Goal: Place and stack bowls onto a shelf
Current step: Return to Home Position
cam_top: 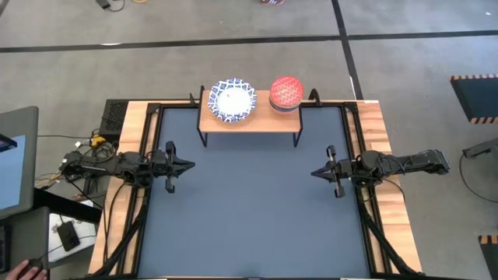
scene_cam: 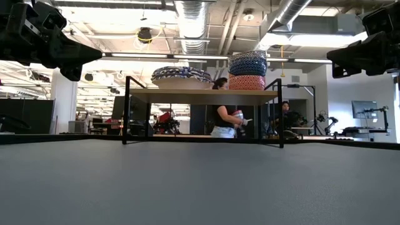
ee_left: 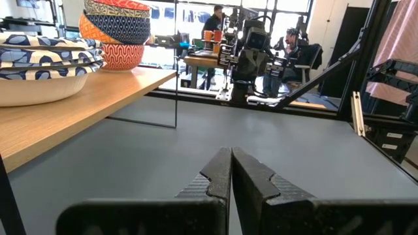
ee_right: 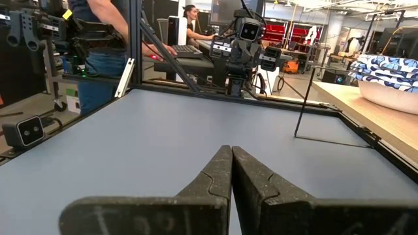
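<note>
The light-wood shelf [cam_top: 249,118] on thin black legs stands at the table's far edge. On its left part rests a stack of white bowls with blue patterned rims [cam_top: 234,100], also seen in the low view [scene_cam: 181,77] and the left wrist view [ee_left: 39,62]. On its right part sits a stack of smaller bowls [cam_top: 285,94] with a red one on top [scene_cam: 247,70] [ee_left: 115,29]. My left gripper [cam_top: 189,165] [ee_left: 231,171] hovers shut over the table's left side. My right gripper [cam_top: 315,173] [ee_right: 231,170] hovers shut over the right side. Both are away from the shelf.
The dark-blue tabletop [cam_top: 249,210] is framed by wooden borders and black rails [cam_top: 148,155]. People and equipment stand in the room beyond the far edge [scene_cam: 225,115]. A monitor and cables lie off the table's left side [cam_top: 15,159].
</note>
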